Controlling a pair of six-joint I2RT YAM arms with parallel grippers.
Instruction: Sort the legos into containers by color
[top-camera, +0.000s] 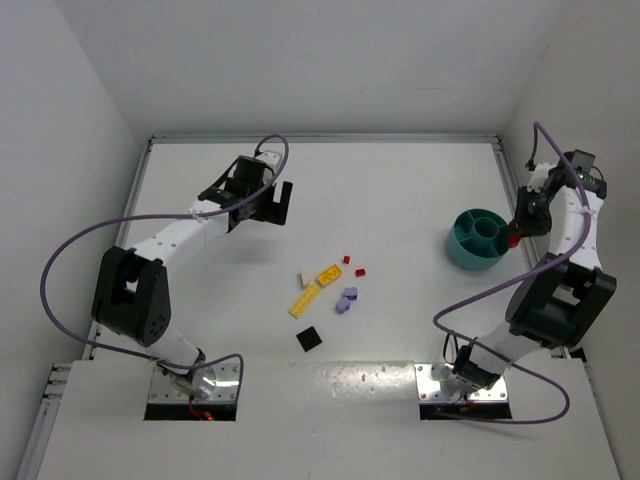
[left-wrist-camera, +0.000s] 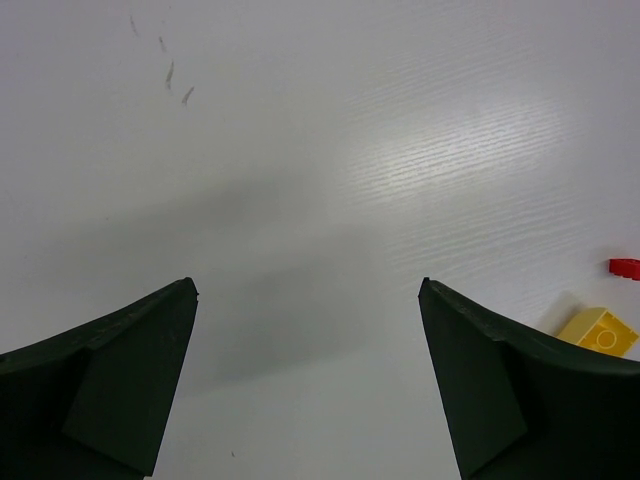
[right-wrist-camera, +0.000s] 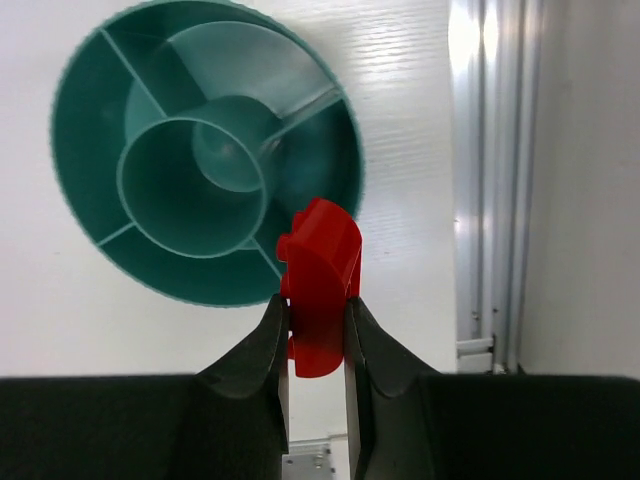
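The right gripper is clenched on a red lego, pinching its two flat sides low down, so most of the piece sticks out past the fingertips. It looks like a curved-top piece, glossy and hard. From the wrist view it hangs at the edge of the teal dish, about over the outer wall. I can't tell whether it is properly above a compartment or just outside the rim. The compartments I can see look bare.

I'd judge that piece to be very light and rigid, with smooth plastic faces. It won't crush, but held at one end it could swivel or slip out. The flat parallel sides are the right place to hold it, since the rounded top gives the fingers nothing to bear on. The dish is thin plastic and probably light too, so a knock on its wall might shift it across the counter.

The left gripper hangs released, jaws spread wide above bare counter and holding nothing. A yellow brick and a small red brick lie just off to its side.

The rest of the legos are in a loose cluster mid-counter, well apart from the dish:
- a long yellow plate
- a white bit
- pale purple pieces
- a flat black square

The plate and the square lie so low that I'd expect them to need a pinch across their thin edges.
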